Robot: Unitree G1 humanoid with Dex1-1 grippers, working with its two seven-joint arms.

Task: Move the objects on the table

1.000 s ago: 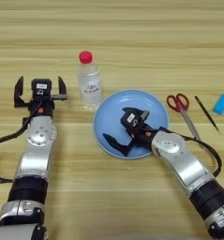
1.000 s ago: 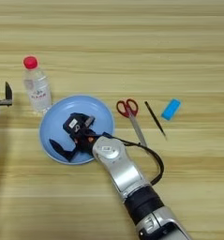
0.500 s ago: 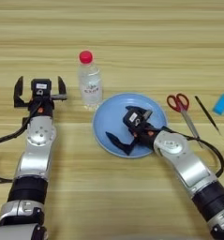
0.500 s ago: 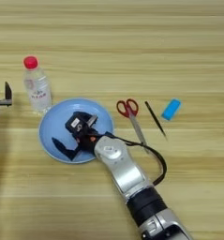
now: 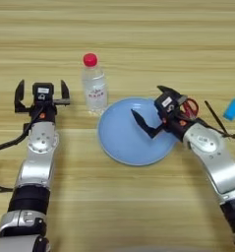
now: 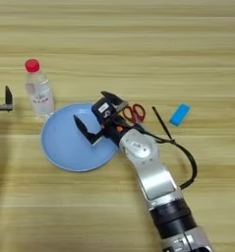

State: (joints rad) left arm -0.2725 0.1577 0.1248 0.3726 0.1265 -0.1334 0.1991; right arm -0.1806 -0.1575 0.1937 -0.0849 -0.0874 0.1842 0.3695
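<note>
The plate (image 5: 120, 142) lay on the table (image 5: 138, 44), just right of the bottle (image 5: 94, 83). The right pincer (image 5: 151, 110) hovered over the plate's right part, its fingers spread apart and holding nothing. Scissors (image 6: 133, 112) lay just beyond the plate's right rim, partly hidden behind that pincer; the stick (image 6: 161, 123) and the block (image 6: 180, 114) lay further right. The left pincer (image 5: 41, 94), jaws apart and empty, rested left of the bottle.

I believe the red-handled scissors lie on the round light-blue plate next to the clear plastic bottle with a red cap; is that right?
Not quite: the red-handled scissors lie on the wooden table, just off the round light-blue plate, as the right eye view shows. The clear plastic bottle with a red cap does stand beside it.
</note>
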